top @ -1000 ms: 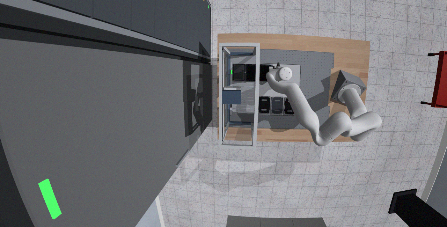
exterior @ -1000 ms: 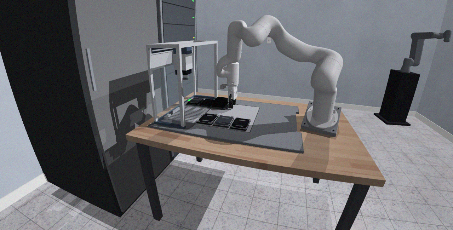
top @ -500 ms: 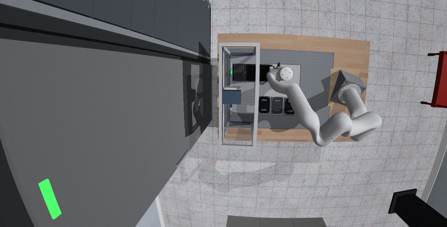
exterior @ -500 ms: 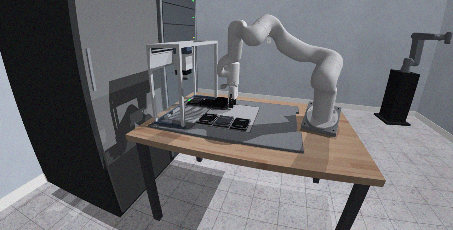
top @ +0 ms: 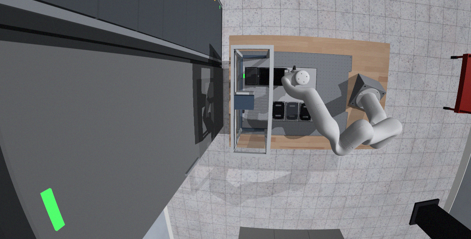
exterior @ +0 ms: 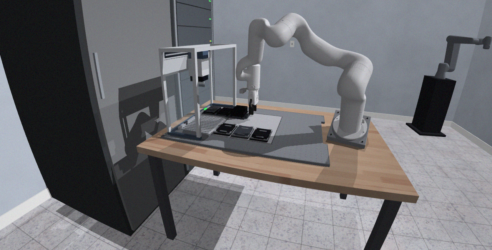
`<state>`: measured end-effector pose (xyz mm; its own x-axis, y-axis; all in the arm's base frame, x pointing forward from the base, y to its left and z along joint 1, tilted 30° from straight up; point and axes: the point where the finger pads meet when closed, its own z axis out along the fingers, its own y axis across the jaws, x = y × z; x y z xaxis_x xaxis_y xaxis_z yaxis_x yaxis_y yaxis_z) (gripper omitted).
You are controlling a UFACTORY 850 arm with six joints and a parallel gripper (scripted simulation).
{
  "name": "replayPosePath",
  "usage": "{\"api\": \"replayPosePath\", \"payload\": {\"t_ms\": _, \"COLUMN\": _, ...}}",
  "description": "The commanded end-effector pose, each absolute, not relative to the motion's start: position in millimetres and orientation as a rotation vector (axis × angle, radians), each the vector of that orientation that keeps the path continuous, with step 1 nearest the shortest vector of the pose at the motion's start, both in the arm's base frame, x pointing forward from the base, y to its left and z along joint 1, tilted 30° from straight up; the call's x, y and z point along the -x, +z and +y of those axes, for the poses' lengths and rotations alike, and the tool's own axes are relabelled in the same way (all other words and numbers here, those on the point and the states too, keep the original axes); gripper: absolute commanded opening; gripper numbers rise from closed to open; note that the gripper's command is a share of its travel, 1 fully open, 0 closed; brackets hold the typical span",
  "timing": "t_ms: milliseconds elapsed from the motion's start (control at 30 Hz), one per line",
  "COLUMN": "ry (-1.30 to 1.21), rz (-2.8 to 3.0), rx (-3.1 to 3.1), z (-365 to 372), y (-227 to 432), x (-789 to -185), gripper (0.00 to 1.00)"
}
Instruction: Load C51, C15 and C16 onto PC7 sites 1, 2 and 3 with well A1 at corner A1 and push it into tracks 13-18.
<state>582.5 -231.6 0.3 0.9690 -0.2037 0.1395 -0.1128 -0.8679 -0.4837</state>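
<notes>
The plate carrier PC7 (top: pixel 266 75) (exterior: pixel 225 111) lies in the far tracks of the loading rails, reaching under the instrument frame. It carries three dark plates; the tallest block (exterior: pixel 239 111) sits nearest the handle end. A green lamp (top: pixel 244 75) (exterior: pixel 205 109) is lit behind those tracks. My gripper (exterior: pixel 251 110) points straight down at the carrier's handle end with its fingers open. I cannot tell whether they touch the handle. In the overhead view the wrist (top: pixel 301 77) hides the fingers.
The three nests (top: pixel 291 110) (exterior: pixel 242 131) stand in a row beside the apron and each hold a dark plate. The white instrument frame (exterior: pixel 197 90) stands over the ribbed rails (exterior: pixel 203 124), with a blue head (top: pixel 244 100) hanging inside. A dark cabinet stands to the left.
</notes>
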Motion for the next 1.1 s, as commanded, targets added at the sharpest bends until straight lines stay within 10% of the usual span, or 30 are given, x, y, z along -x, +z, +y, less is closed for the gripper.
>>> {"api": "replayPosePath", "payload": {"t_ms": 0, "ry": -0.257, "rz": 0.225, "rx": 2.628, "z": -235.4, "y": 7.0, "x": -581.4, "gripper": 0.82}}
{"api": "replayPosePath", "payload": {"t_ms": 1067, "ry": -0.257, "rz": 0.225, "rx": 2.628, "z": -256.5, "y": 47.4, "x": -571.1, "gripper": 0.82}}
